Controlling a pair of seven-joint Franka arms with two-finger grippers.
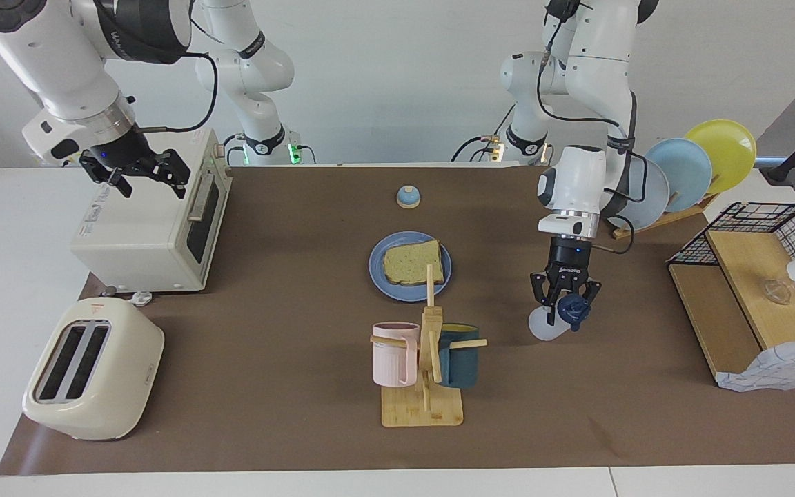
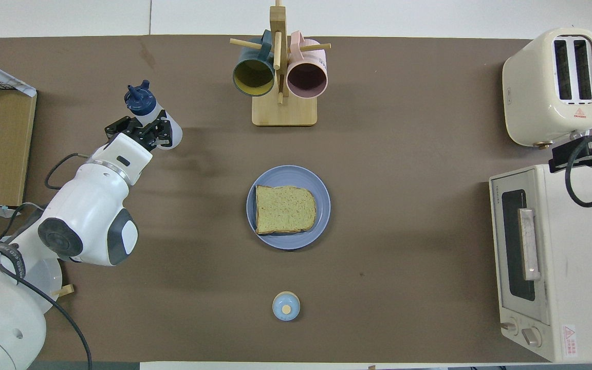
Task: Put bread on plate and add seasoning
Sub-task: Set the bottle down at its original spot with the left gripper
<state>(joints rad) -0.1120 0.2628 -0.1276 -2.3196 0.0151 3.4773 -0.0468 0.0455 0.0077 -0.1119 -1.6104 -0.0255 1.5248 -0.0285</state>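
The left gripper (image 1: 566, 301) pinches the bottle (image 1: 555, 319) over bare mat, the plate (image 1: 378, 266) with bread (image 1: 411, 263) well off toward the right arm's end. Lower it upright onto the mat, then let go (the spout looks tilted already). The right gripper (image 1: 136, 172) waits spread over the oven (image 1: 142, 235).

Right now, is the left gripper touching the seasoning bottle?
Touching. In the facing view the left gripper is shut on the seasoning bottle, gripping just below its cap; the overhead view shows the same.

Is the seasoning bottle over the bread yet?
No, the left gripper holds the seasoning bottle over bare table toward the left arm's end, well apart from the bread on the plate.
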